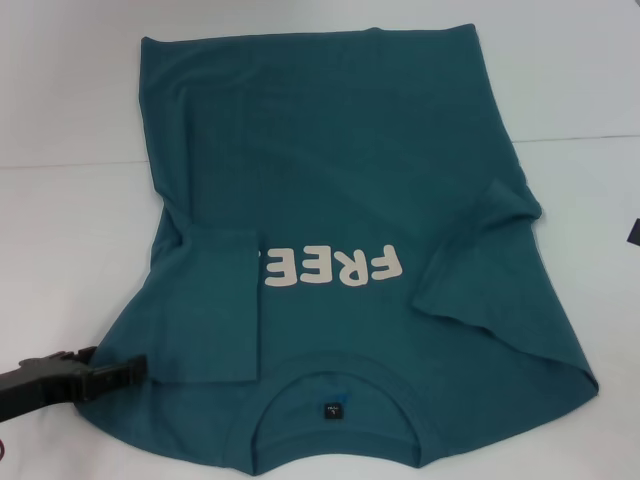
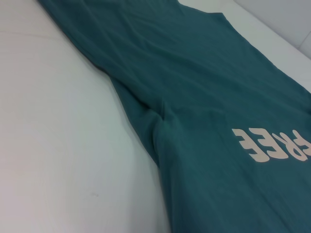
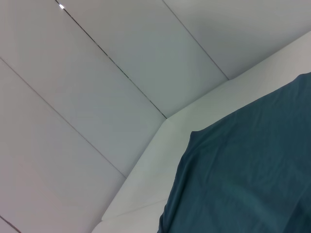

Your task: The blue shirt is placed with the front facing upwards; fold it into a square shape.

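Blue shirt [image 1: 360, 190] spread front-up across the table [image 1: 70, 230], collar toward the near edge, long axis running near to far, left sleeve [image 1: 215, 300] already folded inward. Left gripper [image 1: 135, 372] just touching the near-left shoulder edge, nearer than the unseen right; fingers open.

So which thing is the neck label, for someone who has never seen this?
Start from the blue shirt spread over the white table in the head view. Go to its round neckline, on the edge nearest the robot. The label is the small dark square just inside it, unlike the big cream lettering above.
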Motion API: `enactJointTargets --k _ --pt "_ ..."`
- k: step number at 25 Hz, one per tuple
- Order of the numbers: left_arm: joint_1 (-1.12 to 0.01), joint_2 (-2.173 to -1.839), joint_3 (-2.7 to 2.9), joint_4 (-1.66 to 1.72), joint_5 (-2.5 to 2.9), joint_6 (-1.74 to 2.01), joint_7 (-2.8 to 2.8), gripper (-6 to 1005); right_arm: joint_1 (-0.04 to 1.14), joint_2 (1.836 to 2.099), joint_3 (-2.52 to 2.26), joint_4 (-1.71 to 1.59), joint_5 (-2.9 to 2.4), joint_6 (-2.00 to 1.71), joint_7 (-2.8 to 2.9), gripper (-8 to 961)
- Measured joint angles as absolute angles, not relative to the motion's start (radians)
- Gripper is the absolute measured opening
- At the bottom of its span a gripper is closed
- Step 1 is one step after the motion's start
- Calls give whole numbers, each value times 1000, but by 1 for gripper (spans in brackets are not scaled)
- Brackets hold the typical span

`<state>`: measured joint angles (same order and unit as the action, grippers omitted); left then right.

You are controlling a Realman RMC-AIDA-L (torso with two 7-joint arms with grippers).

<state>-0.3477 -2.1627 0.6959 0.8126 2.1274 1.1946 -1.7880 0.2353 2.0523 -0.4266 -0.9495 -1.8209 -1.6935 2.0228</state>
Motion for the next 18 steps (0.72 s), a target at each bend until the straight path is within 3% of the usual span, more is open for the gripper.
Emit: enactJointTargets --k 11,18 --pt "-351 -2163 694 809 2135 1208 -1787 801 236 2053 -426 -950 -1821 -1694 2026 907" --pt "-349 -2164 691 810 2128 1215 -1788 567 241 2055 -425 -949 -1825 -1695 2032 906"
